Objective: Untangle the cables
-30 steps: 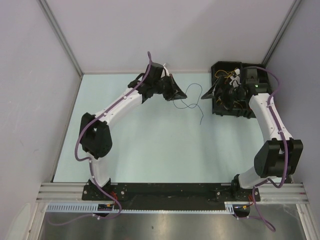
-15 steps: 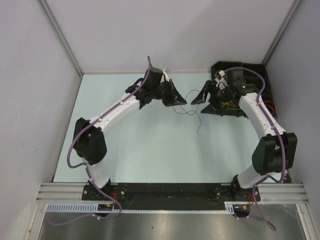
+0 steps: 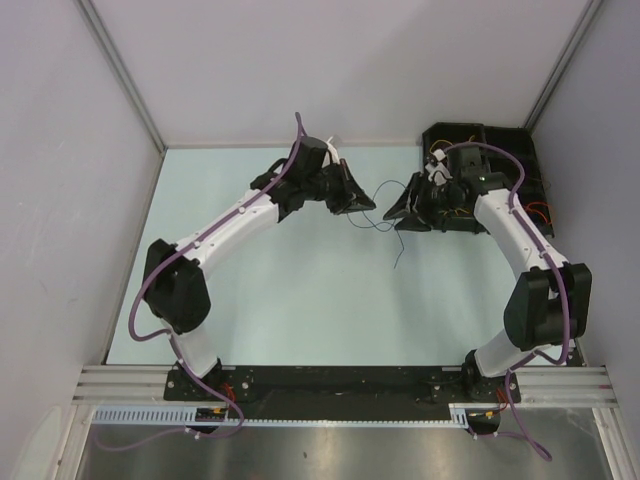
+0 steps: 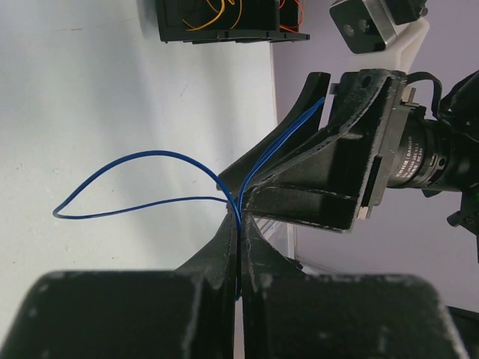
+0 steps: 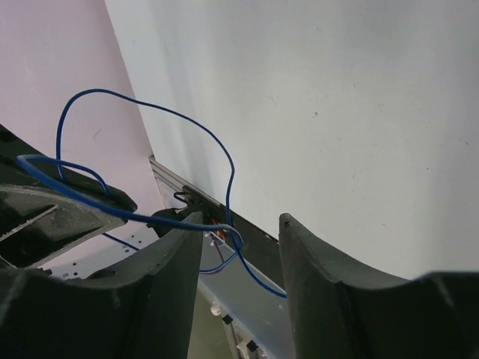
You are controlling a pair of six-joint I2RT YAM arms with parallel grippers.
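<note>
A thin dark blue cable (image 3: 398,252) hangs between the two grippers above the table, and its free end trails toward the table's middle. My left gripper (image 3: 360,204) is shut on it, and in the left wrist view the cable (image 4: 142,155) is pinched between the closed fingertips (image 4: 238,228). My right gripper (image 3: 393,212) faces the left one tip to tip. Its jaws are apart, and the cable (image 5: 224,153) passes through the gap between the fingers (image 5: 238,239) without being pinched. Orange and yellow cables (image 4: 217,19) lie in the black bin.
A black bin (image 3: 500,131) stands at the back right corner, right behind the right wrist. The walls of the cell close in on the left, back and right. The arms' bases and a metal rail (image 3: 340,382) run along the near edge.
My right arm has shifted slightly left toward the left gripper, and its jaws have narrowed around the blue cable. The left gripper moved slightly, still holding it.
</note>
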